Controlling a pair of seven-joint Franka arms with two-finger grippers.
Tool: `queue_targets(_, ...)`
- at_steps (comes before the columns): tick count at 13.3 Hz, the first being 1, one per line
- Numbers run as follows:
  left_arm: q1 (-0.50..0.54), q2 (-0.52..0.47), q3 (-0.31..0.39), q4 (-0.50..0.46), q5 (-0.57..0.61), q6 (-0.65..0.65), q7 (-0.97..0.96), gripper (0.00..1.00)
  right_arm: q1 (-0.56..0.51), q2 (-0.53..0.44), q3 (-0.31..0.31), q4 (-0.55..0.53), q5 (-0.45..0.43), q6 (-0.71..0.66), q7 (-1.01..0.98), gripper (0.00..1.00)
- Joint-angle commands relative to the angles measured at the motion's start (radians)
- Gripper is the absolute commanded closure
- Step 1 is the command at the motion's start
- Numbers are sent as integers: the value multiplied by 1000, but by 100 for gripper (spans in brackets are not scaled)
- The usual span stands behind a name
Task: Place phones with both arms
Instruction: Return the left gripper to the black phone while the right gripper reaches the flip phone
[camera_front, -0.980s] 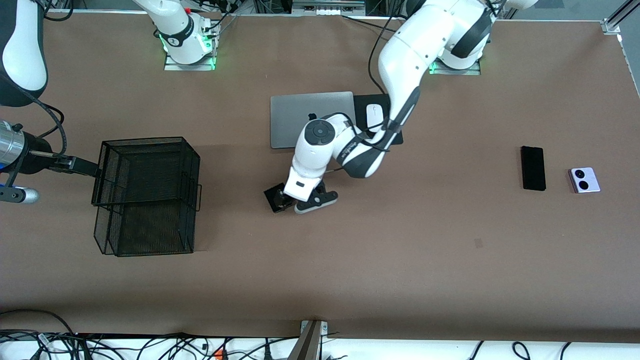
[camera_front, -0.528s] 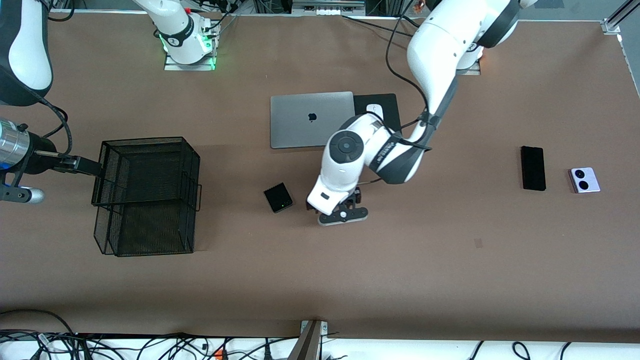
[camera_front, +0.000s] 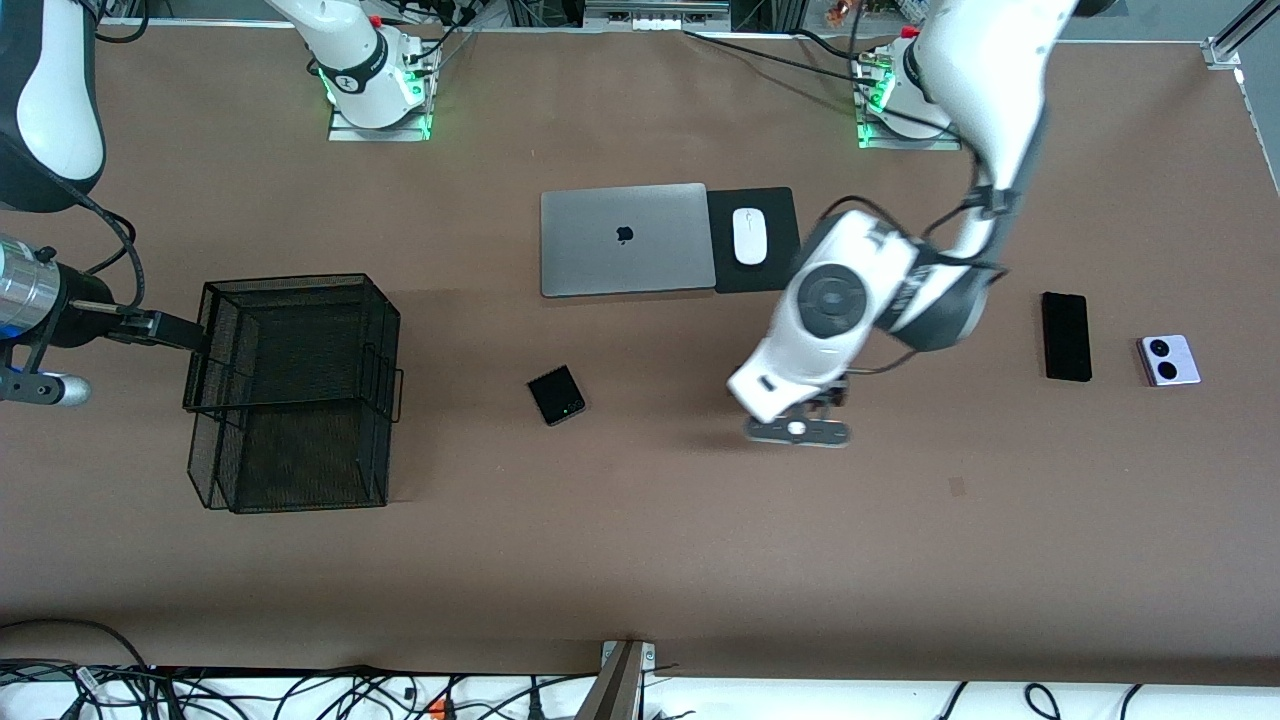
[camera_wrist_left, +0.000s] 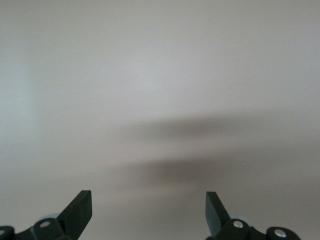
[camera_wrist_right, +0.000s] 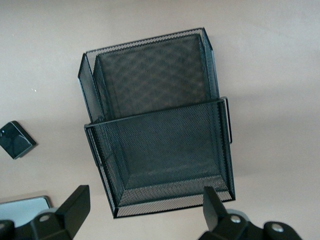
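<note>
A small squarish black phone (camera_front: 557, 394) lies flat on the brown table, between the mesh basket and my left gripper; it also shows in the right wrist view (camera_wrist_right: 15, 139). A long slim black phone (camera_front: 1066, 336) and a lavender-white phone (camera_front: 1168, 360) with two black lenses lie side by side toward the left arm's end. My left gripper (camera_front: 806, 408) (camera_wrist_left: 148, 200) hangs open over bare table between the small phone and the slim one, holding nothing. My right gripper (camera_front: 165, 331) (camera_wrist_right: 145, 197) is open and empty over the edge of the basket.
A black wire mesh basket (camera_front: 300, 283) (camera_wrist_right: 155, 118) stands toward the right arm's end. A closed grey laptop (camera_front: 625, 238) and a white mouse (camera_front: 748, 236) on a black pad (camera_front: 778, 215) lie farther from the front camera, mid-table.
My left gripper was at the small black phone, has left it on the table and has swung away toward the left arm's end. The right arm has stayed put.
</note>
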Motion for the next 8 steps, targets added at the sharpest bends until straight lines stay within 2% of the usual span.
queue_targets(1, 98, -103, -6, -84, 1, -90, 202, 0, 0, -24, 2, -16, -15, -24, -32, 0)
queue_targets(4, 210, -130, -6, -88, 91, -150, 392, 0, 0, -22, -1, -15, -13, -53, -65, 0)
queue_targets(6, 268, -136, -3, -90, 103, -153, 507, 0, 9, -13, 4, -24, -13, -57, -63, 0)
queue_targets(8, 342, -150, -2, -101, 107, -152, 650, 0, 69, 4, 4, -27, -13, -76, -60, 0)
